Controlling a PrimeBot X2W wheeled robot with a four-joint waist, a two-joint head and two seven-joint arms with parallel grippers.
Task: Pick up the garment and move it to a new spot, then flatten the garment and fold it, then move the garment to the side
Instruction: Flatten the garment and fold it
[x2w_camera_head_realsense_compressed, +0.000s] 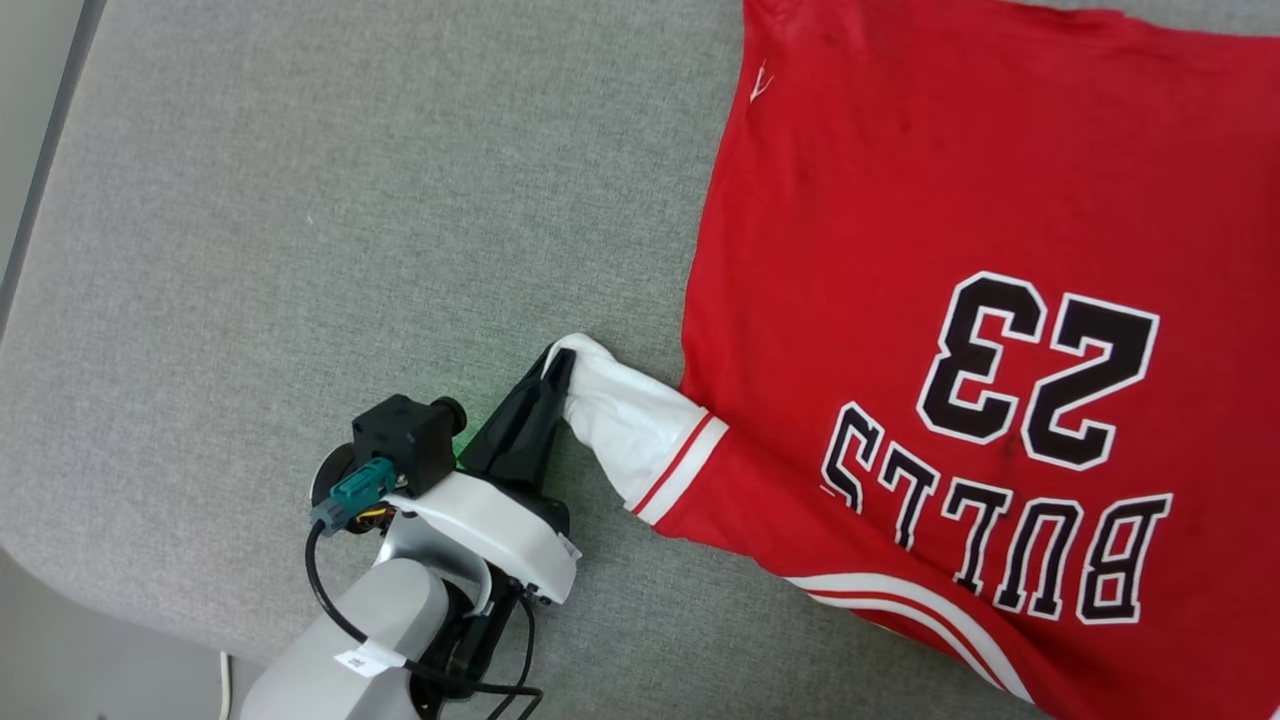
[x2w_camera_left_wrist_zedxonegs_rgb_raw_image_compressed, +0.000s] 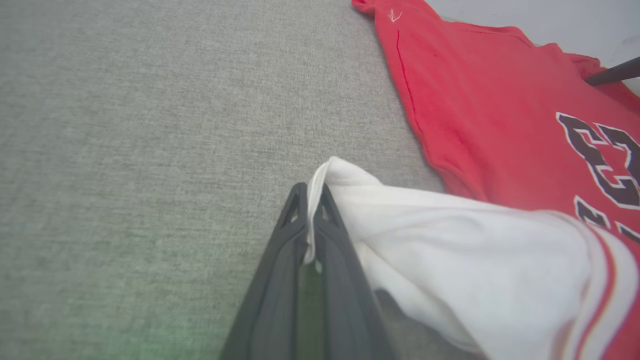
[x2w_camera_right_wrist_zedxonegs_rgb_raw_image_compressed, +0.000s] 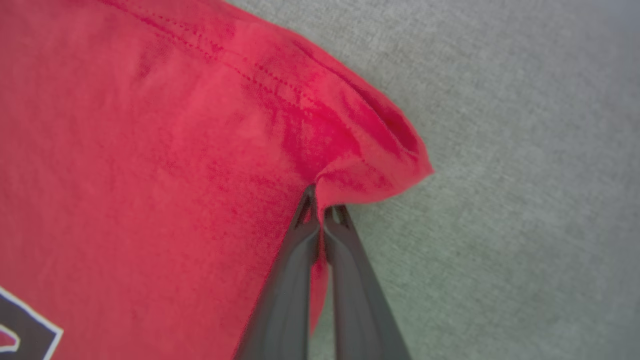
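A: Where does the garment (x2w_camera_head_realsense_compressed: 900, 200) lie?

B: It is spread over the right half of the head view on a grey woven surface (x2w_camera_head_realsense_compressed: 350, 200) and runs off the right and bottom edges. Its printed side faces up.

A: What can be read on it?

B: Black, white-outlined lettering (x2w_camera_head_realsense_compressed: 1000, 530) spells "BULLS", and the number (x2w_camera_head_realsense_compressed: 1040, 370) 23 sits above it in the frame. Both appear upside down from the head camera. A small white mark (x2w_camera_head_realsense_compressed: 760, 82) shows near the shirt's upper left corner in that view, too small to make out.

A: And the left gripper (x2w_camera_head_realsense_compressed: 558, 365)?

B: At lower centre of the head view, it is clamped on the cuff of the white sleeve (x2w_camera_head_realsense_compressed: 640, 425), which has red stripes where it meets the red body. In the left wrist view the white cuff edge is pinched between the tips of the two dark fingers (x2w_camera_left_wrist_zedxonegs_rgb_raw_image_compressed: 270, 300), and the sleeve stretches toward the lower right.

A: The right gripper (x2w_camera_right_wrist_zedxonegs_rgb_raw_image_compressed: 320, 202)?

B: In the right wrist view, at frame centre, it is closed on a red edge of the garment beside a puckered corner.

A: Any label on the robot?

B: A white tag (x2w_camera_head_realsense_compressed: 365, 660) wraps the left forearm, and its print is too small to read.
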